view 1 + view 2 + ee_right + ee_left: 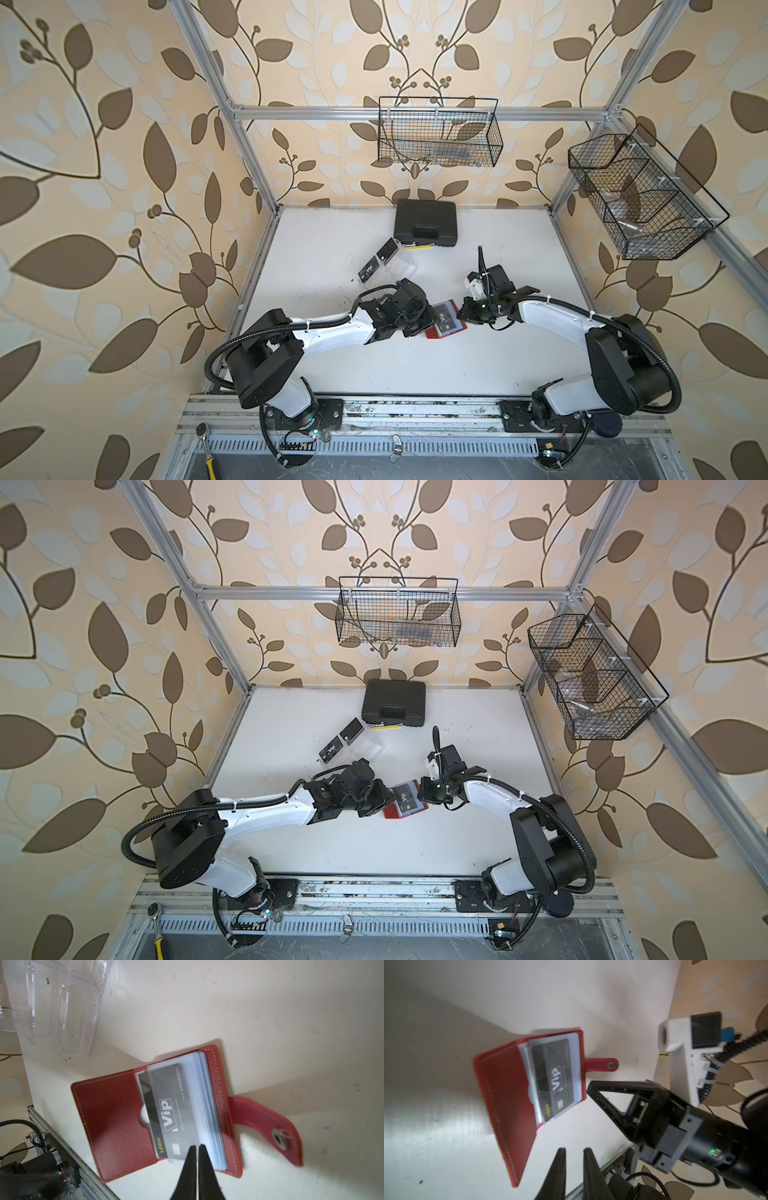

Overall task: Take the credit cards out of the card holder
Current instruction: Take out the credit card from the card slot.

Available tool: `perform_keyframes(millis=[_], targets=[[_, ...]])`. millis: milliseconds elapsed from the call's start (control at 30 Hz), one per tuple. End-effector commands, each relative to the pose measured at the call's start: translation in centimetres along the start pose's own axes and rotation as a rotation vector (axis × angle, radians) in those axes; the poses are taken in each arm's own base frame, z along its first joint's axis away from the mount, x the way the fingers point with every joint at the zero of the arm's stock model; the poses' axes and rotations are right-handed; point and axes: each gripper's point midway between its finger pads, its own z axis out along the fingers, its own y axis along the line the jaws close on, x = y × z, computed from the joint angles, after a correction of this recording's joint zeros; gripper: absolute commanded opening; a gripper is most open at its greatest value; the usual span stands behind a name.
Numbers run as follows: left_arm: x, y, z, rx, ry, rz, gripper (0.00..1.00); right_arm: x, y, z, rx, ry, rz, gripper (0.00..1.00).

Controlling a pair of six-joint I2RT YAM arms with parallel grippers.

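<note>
Credit cards are partly out, as I judge it. One loose card (369, 272) and a second loose card (387, 250) lie on the table well beyond your left gripper (574, 1150), close against the clear tray (402, 266). I cannot tell whether they sit in the tray or just beside it.

The card holder (108, 1122) lies open and flat between your two grippers, its strap tab (266, 1126) thrown out to the side away from the left one. At least one black card (166, 1105) is not yet out. It shows through the top plastic sleeve, directly ahead of your right gripper (197, 1147). More sleeves are stacked under that one, and you cannot see from here whether any of them hold cards.

Your right gripper has its jaws closed together, the tips held above the near edge of the top sleeve and card. Your left gripper stands a little apart from the red cover with a narrow gap between its fingers and nothing in it.

So you have two cards out, and what is left is the visible one plus a check of the lower sleeves.
</note>
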Motion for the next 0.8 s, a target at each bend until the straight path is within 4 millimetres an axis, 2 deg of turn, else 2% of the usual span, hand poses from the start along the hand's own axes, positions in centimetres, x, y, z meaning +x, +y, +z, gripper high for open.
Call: perform_keyframes(millis=[0, 200, 400, 533, 600, 767], targets=[[-1.3, 0.0, 0.6, 0.037, -0.07, -0.1, 0.23, -0.6, 0.6, 0.2, -0.015, -0.001, -0.025, 0.07], [-1.5, 1.0, 2.5, 0.1, -0.085, -0.158, 0.27, -0.2, 0.2, 1.0, -0.01, 0.022, -0.022, 0.06], [-1.9, 2.3, 2.8, 0.116, -0.133, -0.174, 0.31, 0.0, -0.1, 1.7, -0.008, 0.039, -0.019, 0.05], [-2.3, 2.0, 2.6, 0.166, -0.165, -0.174, 0.34, 0.1, -0.1, 1.8, -0.007, 0.042, -0.019, 0.04], [-2.6, 1.2, 2.4, 0.233, -0.185, -0.159, 0.38, 0.2, -0.2, 1.9, -0.009, 0.045, -0.018, 0.04], [-2.5, 1.1, 2.9, 0.302, -0.191, -0.172, 0.38, 0.7, -0.4, 2.2, -0.008, 0.056, -0.013, 0.04]])
